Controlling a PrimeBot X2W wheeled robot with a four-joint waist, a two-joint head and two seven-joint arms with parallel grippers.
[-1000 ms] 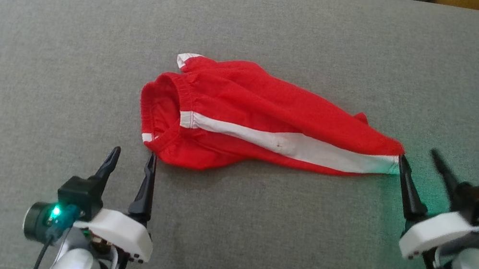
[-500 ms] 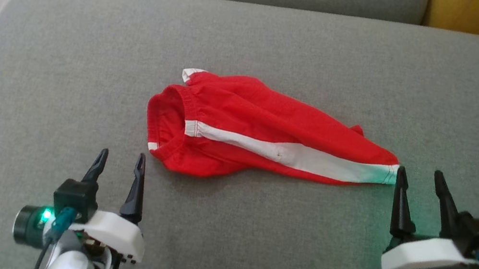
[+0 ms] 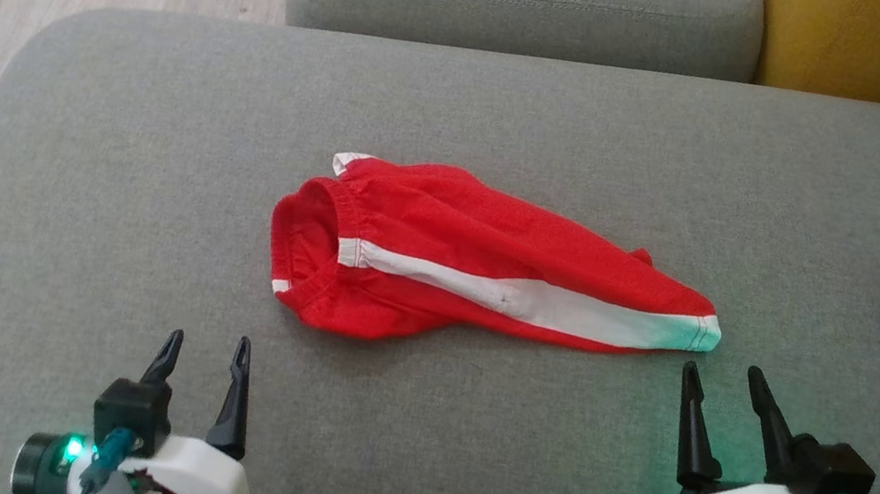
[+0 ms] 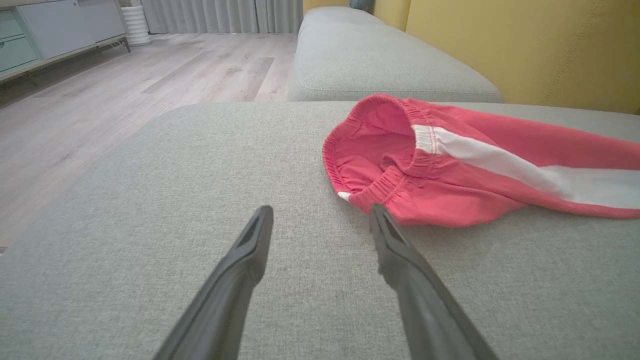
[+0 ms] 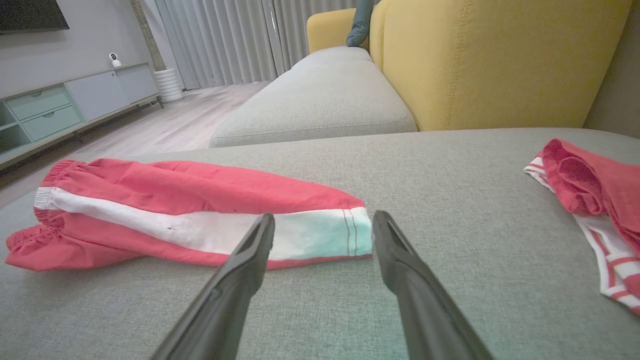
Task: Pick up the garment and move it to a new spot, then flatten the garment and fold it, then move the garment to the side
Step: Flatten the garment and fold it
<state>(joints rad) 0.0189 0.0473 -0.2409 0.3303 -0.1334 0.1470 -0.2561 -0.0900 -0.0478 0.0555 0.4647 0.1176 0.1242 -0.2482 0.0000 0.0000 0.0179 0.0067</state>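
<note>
The red garment [image 3: 472,266] lies stretched out on the grey cushion [image 3: 153,145], just ahead of both tools. The left tool [image 3: 208,336] faces its waistband and the right tool [image 3: 722,369] its hem. Both gape empty, likely poised to take one end each.

No word, number, brand mark or sign can be read anywhere. The red garment [image 3: 493,247], lying on the grey sofa cushion [image 3: 153,145], carries a plain white stripe [image 3: 538,301] with no legible lettering.
</note>
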